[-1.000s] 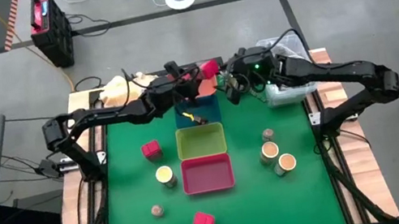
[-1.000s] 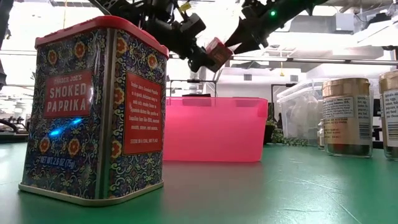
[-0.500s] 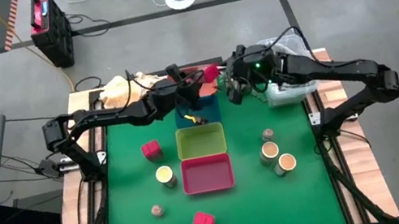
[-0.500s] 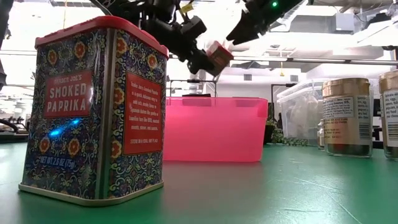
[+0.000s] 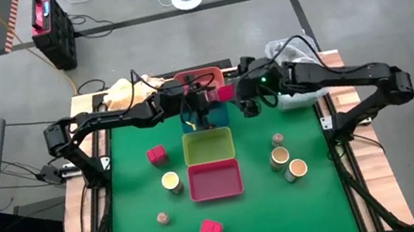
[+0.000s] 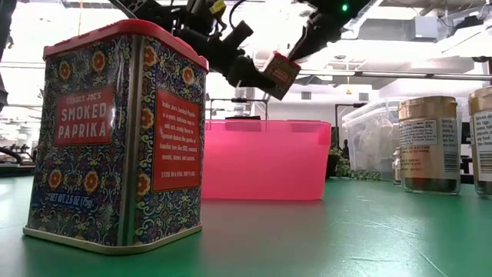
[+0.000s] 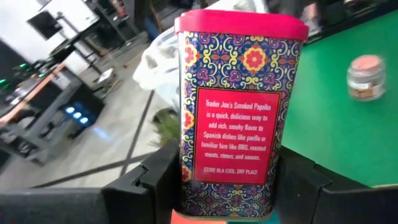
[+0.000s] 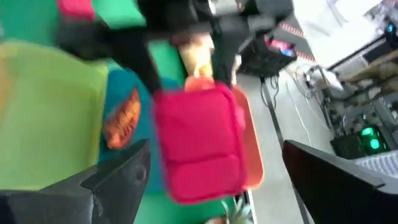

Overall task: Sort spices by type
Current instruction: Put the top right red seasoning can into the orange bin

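Two grippers met above far trays: left gripper (image 5: 206, 99) fingers clamped smoked paprika tin (image 5: 224, 92) aloft, long axis toward right gripper (image 5: 245, 101), fingers wide, just right of tin.

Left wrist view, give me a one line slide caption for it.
Left gripper holds an upright smoked paprika tin aloft, a small round jar on the green table beyond.

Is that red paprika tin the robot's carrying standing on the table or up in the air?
Up in the air: the left gripper clamps the paprika tin, tilted, well above the pink tray.
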`<action>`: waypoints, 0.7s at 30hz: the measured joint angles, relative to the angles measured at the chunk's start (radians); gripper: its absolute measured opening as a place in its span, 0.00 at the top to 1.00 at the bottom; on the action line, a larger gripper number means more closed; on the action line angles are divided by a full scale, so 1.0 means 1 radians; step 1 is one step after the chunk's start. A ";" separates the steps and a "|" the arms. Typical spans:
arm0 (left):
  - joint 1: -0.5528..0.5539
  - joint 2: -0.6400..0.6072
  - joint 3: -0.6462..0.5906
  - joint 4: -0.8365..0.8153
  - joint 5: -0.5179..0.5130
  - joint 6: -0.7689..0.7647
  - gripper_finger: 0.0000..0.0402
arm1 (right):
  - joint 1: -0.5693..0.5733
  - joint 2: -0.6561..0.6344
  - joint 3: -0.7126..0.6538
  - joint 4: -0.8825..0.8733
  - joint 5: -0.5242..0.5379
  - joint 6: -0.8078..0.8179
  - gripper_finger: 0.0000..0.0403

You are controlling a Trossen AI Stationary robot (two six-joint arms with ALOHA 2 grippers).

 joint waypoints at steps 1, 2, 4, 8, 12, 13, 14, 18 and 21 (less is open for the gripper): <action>0.000 0.000 0.000 0.000 0.009 0.000 0.52 | -0.006 0.011 0.000 -0.011 -0.007 -0.001 0.02; 0.001 0.000 0.000 -0.001 0.017 -0.001 0.52 | -0.010 0.027 0.002 -0.008 -0.011 -0.004 0.02; 0.003 0.000 0.000 0.001 0.023 -0.003 0.52 | -0.009 0.053 0.015 -0.019 -0.009 -0.003 0.02; 0.004 0.000 0.000 -0.017 0.037 -0.003 0.52 | -0.009 0.121 0.058 -0.040 -0.011 0.004 0.04; 0.006 0.000 0.000 -0.038 0.035 -0.004 0.52 | -0.009 0.185 0.128 -0.105 -0.013 0.030 0.14; 0.006 0.000 0.000 -0.042 0.031 -0.004 0.52 | -0.009 0.202 0.145 -0.128 -0.012 0.037 0.17; 0.006 0.000 0.000 -0.049 0.026 -0.004 0.52 | -0.009 0.217 0.164 -0.147 -0.008 0.048 0.20; 0.006 0.000 0.000 -0.052 -0.011 -0.011 0.52 | -0.008 0.261 0.234 -0.224 0.002 0.083 0.35; 0.004 0.000 0.000 -0.062 -0.052 -0.045 0.51 | -0.008 0.286 0.274 -0.269 0.002 0.087 0.41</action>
